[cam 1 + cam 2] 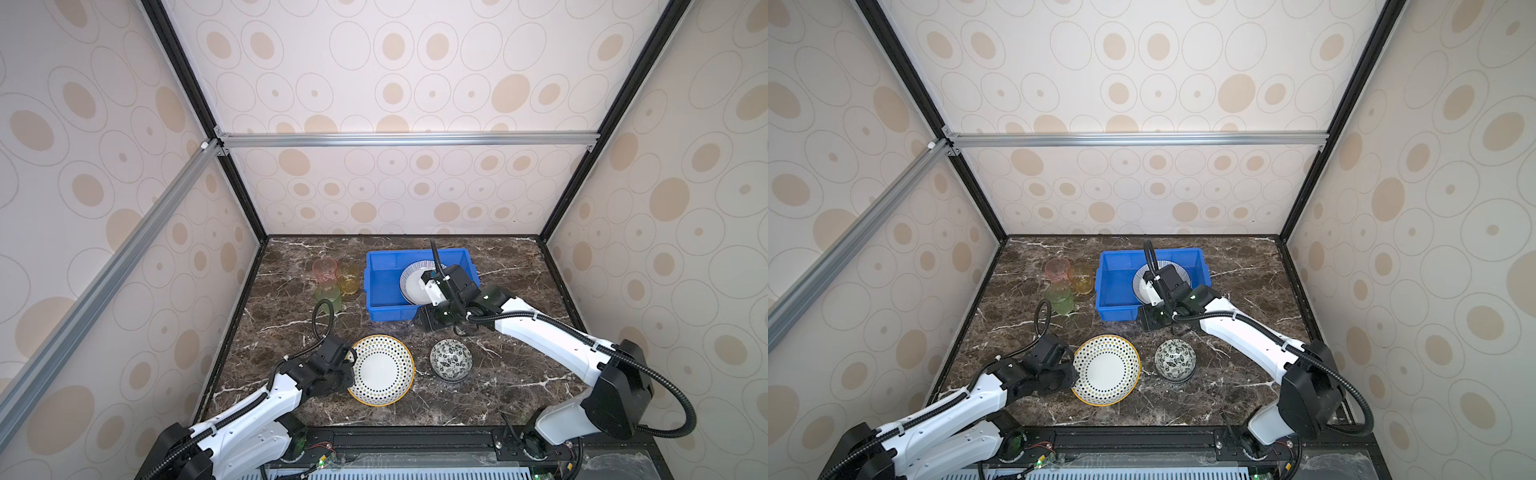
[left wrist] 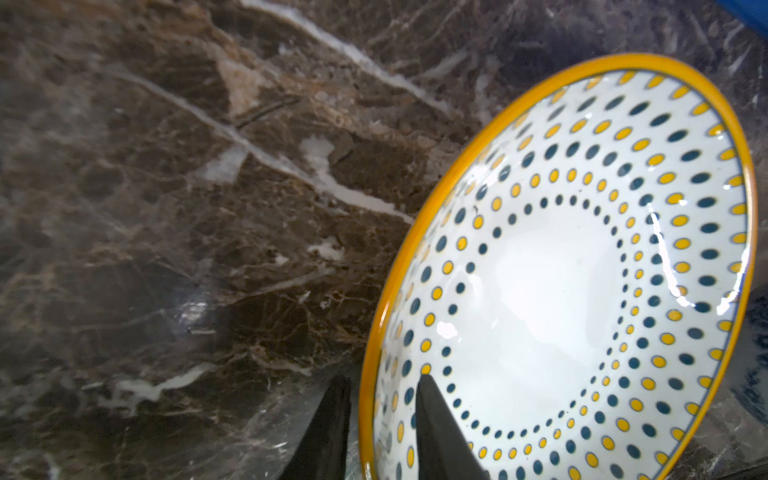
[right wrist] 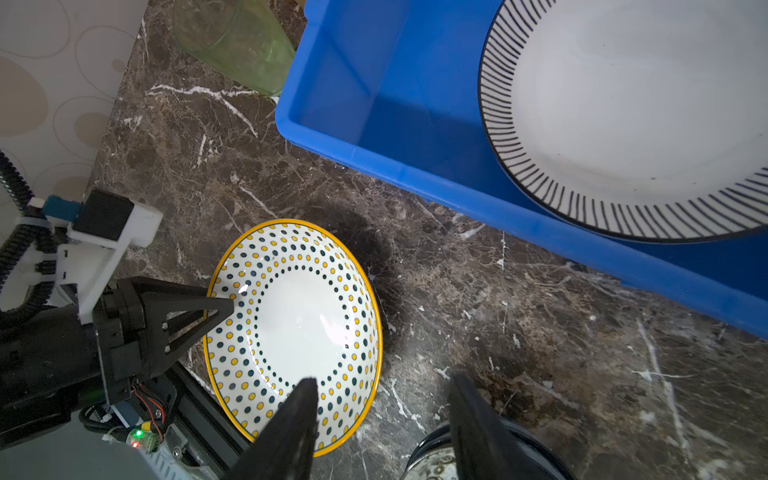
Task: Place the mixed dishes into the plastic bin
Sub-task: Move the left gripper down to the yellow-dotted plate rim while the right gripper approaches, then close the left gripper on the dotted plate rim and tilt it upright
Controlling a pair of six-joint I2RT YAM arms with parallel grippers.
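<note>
Cream wallpaper with tan ovals closes in a dark marble surface (image 1: 519, 374), and the job on it looks partway done. The striped plate (image 1: 409, 282) already lies in the blue plastic bin (image 1: 376, 291) at the back. The dotted yellow-rimmed plate (image 1: 381, 370), the floral bowl (image 1: 451, 359) and the pink (image 1: 325, 266), amber (image 1: 350, 279) and green (image 1: 328, 296) tumblers are all out on the marble.

The step in hand, as I read it, is picking up the dotted plate. It sits at the front, just left of the floral bowl and well short of the bin. The left arm reaches in low from the front left corner. The left fingers (image 2: 436, 428) straddle the plate's left rim, one on the patterned inside and one outside. They are closing but have not pinched it tight yet.

The right arm stretches in from the front right, its wrist bent down by the bin's near right corner. The right fingers (image 3: 291, 428) stand apart with nothing between them, above bare marble between bin and bowl.

Next I'd expect a firm pinch, then a lift high enough to clear the bin's lipped wall. The plate would then go down in the free left half beside the striped plate. A glazed rim held at one edge could slip, and the right arm sits close to that path.
</note>
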